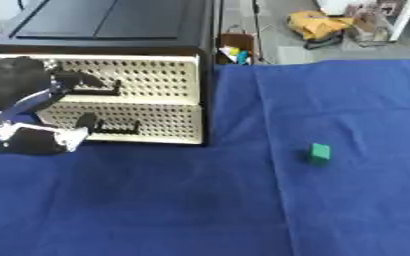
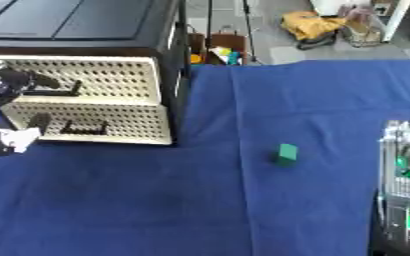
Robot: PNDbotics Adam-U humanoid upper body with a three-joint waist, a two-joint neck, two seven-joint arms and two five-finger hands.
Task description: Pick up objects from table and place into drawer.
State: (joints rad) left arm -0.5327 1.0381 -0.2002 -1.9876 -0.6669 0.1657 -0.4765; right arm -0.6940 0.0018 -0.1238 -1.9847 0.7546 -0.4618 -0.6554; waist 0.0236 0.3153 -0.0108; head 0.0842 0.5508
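Both drawers [image 1: 121, 100] shut (contents unseen); green block [image 1: 320, 152] on cloth [image 1: 243, 200].

Left hand [image 1: 33, 107] was close to both drawer handles [image 1: 112, 127] (grip unclear); right arm [image 2: 407, 190] was cut off.

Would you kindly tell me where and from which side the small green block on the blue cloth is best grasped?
Pinch the small green block across its two flat side faces, coming straight down from above. It stands alone on the blue cloth, so probably nothing blocks the fingers.
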